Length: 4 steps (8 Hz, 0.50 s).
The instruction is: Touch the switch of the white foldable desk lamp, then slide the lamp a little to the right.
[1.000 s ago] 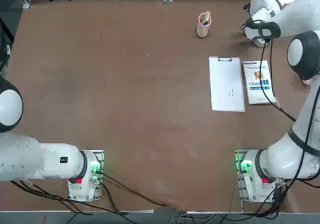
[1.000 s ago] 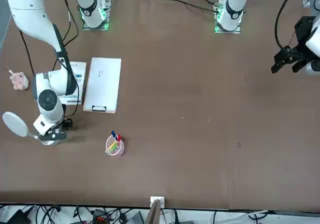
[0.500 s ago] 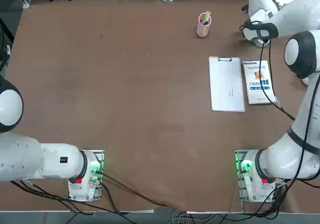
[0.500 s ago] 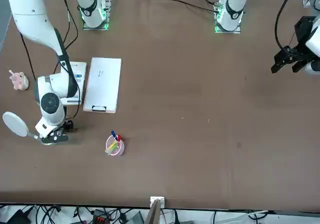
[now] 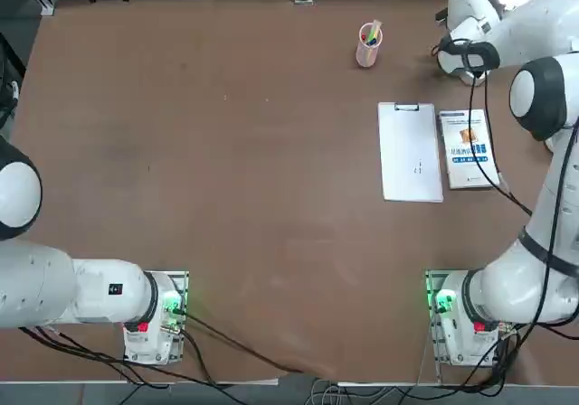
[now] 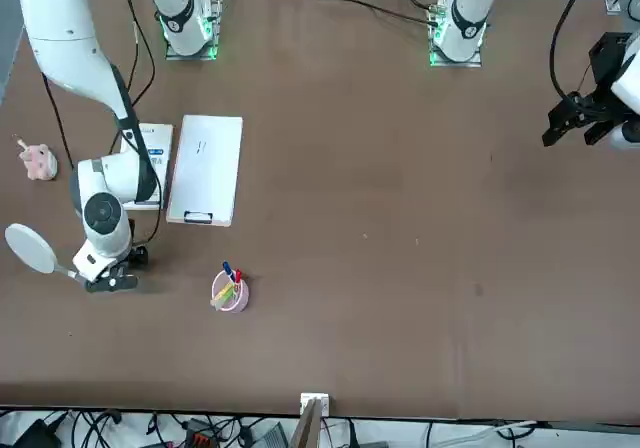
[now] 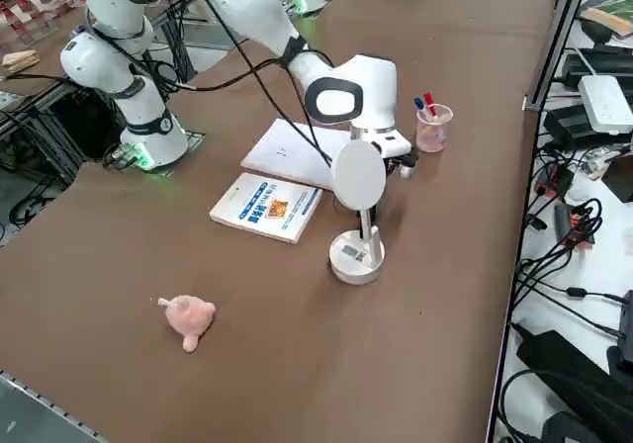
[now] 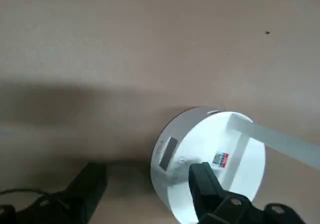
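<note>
I have the right gripper (image 8: pixel 145 194) spread wide, empty, one finger over the round disc base of the white foldable desk lamp (image 8: pixel 207 161) at the counter's far right corner. Switch-touch step; next, press down.

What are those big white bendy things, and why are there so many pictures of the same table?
They are two robot arms bolted to a brown table. Each picture comes from a different camera: one overhead, one across the table, one at the side, one on the working arm's wrist. On the table lie a clipboard, a booklet, a pink cup of pens, a small pink toy and a white desk lamp. The right gripper is open and holds nothing. It is low over the lamp's round base, with one finger above the base and the other beside it.
</note>
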{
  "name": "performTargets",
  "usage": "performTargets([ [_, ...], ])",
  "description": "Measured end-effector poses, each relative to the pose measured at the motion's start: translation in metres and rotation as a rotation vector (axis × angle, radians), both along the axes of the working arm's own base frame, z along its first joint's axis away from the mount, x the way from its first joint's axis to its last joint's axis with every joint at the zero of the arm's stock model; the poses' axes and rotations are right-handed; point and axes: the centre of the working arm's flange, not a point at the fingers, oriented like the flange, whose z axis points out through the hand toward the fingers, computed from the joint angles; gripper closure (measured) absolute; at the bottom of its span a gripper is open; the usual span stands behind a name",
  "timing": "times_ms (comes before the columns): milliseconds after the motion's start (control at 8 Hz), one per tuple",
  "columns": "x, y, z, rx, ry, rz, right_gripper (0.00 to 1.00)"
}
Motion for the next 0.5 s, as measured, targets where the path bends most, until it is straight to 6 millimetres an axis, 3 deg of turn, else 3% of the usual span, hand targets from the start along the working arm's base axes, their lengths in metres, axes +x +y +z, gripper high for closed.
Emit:
performTargets([
  [500,-0.0004,-0.0027,-0.0034,-0.010,0.019,-0.012,0.00],
])
